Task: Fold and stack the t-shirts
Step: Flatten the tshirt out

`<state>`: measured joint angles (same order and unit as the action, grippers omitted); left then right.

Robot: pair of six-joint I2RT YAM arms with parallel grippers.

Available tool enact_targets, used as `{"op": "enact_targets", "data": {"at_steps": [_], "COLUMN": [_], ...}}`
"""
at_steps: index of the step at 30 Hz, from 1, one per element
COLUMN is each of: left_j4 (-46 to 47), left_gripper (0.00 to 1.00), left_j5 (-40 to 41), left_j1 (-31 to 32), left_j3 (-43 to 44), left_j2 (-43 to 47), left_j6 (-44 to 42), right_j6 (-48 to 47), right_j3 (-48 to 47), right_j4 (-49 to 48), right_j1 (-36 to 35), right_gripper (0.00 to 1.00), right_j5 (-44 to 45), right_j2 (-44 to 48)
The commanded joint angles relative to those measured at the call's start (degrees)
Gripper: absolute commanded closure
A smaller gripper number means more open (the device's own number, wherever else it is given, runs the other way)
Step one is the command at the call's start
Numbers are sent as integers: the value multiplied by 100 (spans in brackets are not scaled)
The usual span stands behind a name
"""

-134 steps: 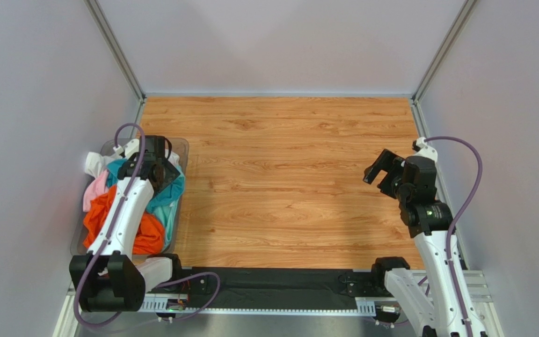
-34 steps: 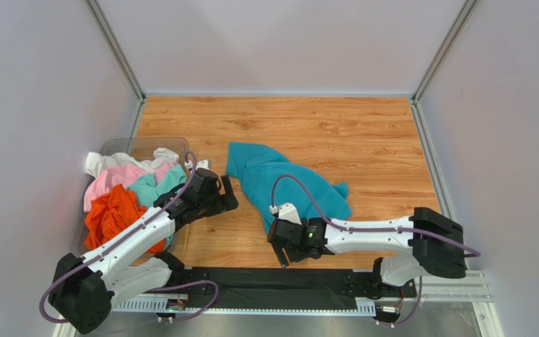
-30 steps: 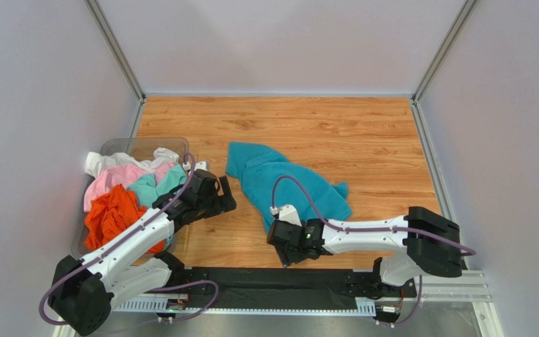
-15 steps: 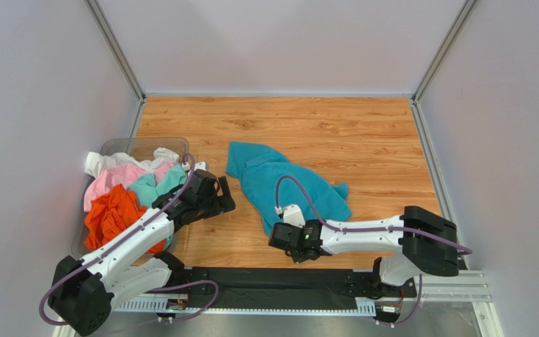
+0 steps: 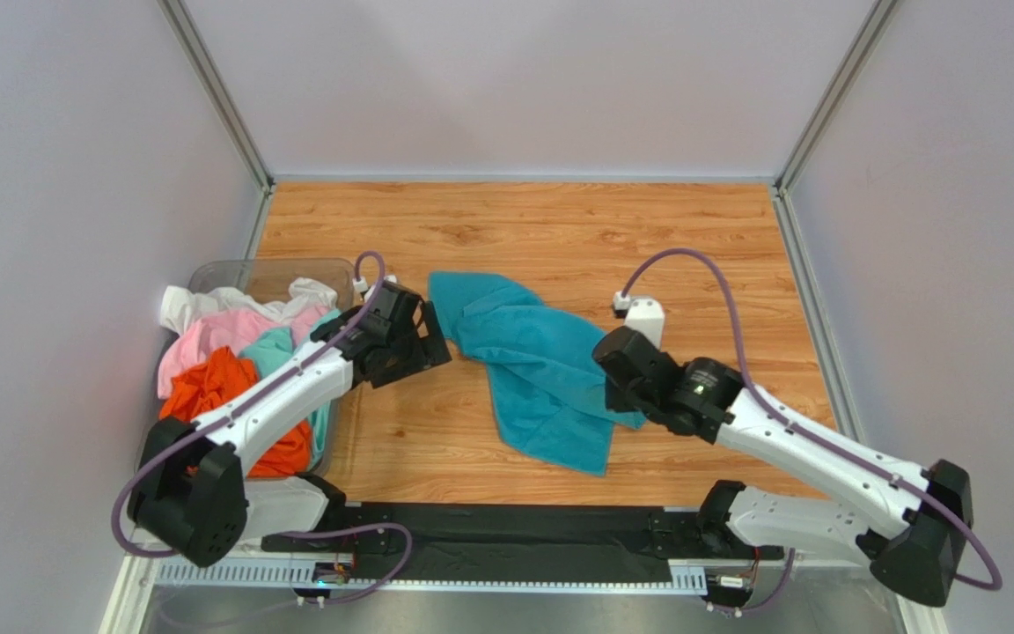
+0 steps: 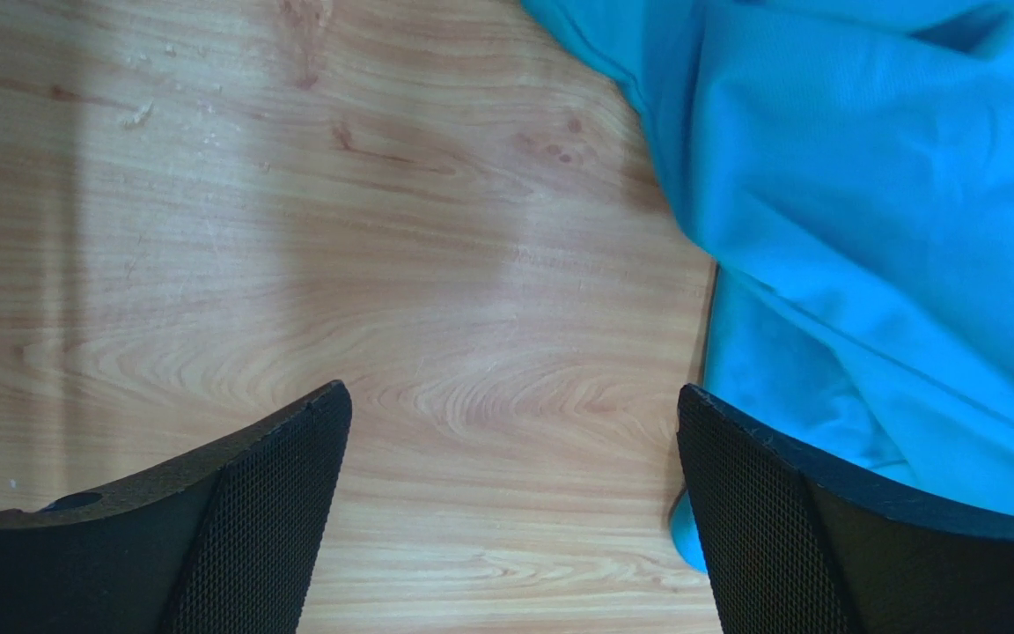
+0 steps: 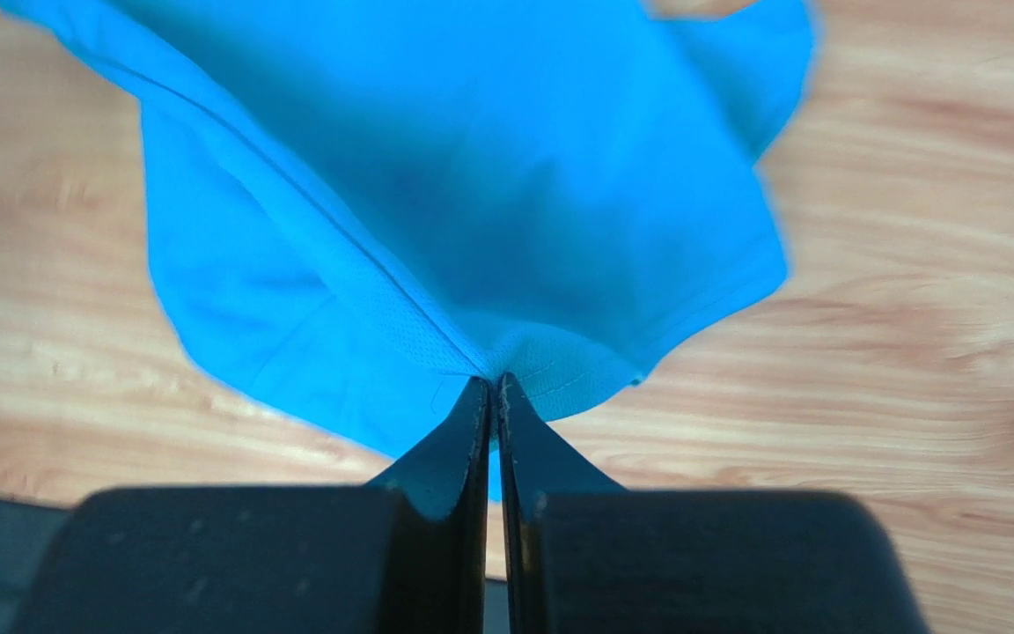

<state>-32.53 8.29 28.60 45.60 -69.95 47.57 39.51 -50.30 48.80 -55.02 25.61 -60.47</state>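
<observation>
Teal-blue t-shirt (image 5: 539,377) rumpled at centre, one edge raised, orange t-shirt (image 5: 195,396), pink t-shirt (image 5: 215,333), white t-shirt (image 5: 188,307), aqua t-shirt (image 5: 274,350) heaped at left.

Both arms are built alike: the left arm (image 5: 274,396) and right arm (image 5: 817,452) have white link shells joined by chunky black joint housings, over black bases. A purple cable (image 5: 684,252) runs along each arm and plugs into a small white block (image 5: 642,317) just behind the end effector. The left end effector (image 6: 510,443) has two broad black fingers (image 6: 261,515) with a fine mesh texture on their inner faces. The right end effector (image 7: 494,386) has smooth black fingers narrowing to thin tips.
</observation>
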Motion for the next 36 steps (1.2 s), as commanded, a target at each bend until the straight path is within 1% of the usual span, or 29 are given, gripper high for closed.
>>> {"op": "enact_targets", "data": {"at_steps": [1, 4, 5, 7, 8, 9, 11, 12, 13, 15, 18, 22, 28, 29, 31, 32, 33, 36], "left_j4": [264, 326, 414, 476, 476, 485, 494, 494, 476, 441, 415, 336, 195, 169, 55, 28, -7, -25], "left_gripper": [2, 4, 5, 9, 11, 16, 22, 31, 36, 44, 47, 47, 47, 53, 68, 96, 100, 100], "left_j5": [-152, -231, -293, -433, -443, -434, -399, -442, -538, -574, -557, -478, -259, -249, -232, -223, -214, -101], "left_j1": [-187, -249, -250, -258, -258, -258, -258, -276, -302, -320, -329, -329, -337, -338, -346, -346, -355, -355], "left_j3": [440, 730, 809, 1020, 1108, 1248, 1389, 1529, 1600, 1732, 1768, 1890, 2294, 2434, 2567, 2663, 2708, 2770], "left_j2": [-543, -914, -1176, -1467, -1756, -1898, -2318, -2460, -2679, -2830, -3015, -3383, -3841, -3911, -4052, -4070, -4061, -3807], "left_j6": [-81, -90, -90, -81, -81, -64, -46, -72, -90, -90, -99, -90, -151, -195, -231, -248, -266, -415], "right_j6": [-645, -961, -997, -1076, -1111, -1120, -1182, -1199, -1191, -1208, -1235, -1208, -1226, -1235, -1252, -1261, -1270, -1349], "right_j3": [-111, -59, -41, -6, 12, 55, 73, 91, 91, 100, 152, 223, 258, 258, 267, 258, 241, 153], "right_j4": [60, -2, -2, -80, -124, -212, -282, -335, -344, -388, -458, -546, -599, -599, -591, -590, -590, -590], "right_j1": [727, 1133, 1378, 1608, 1652, 1679, 1723, 1732, 1749, 1785, 1837, 1890, 1908, 1925, 1943, 1943, 1960, 1969], "right_gripper": [100, 100, 100, 100, 100, 100, 100, 100, 100, 100, 100, 100, 100, 100, 100, 100, 100, 100], "right_j5": [112, 111, 77, 24, -72, -99, -152, -170, -161, -187, -284, -319, -407, -399, -399, -398, -398, -346], "right_j2": [403, 588, 624, 641, 668, 677, 703, 703, 694, 694, 685, 659, 747, 773, 826, 852, 878, 993]}}
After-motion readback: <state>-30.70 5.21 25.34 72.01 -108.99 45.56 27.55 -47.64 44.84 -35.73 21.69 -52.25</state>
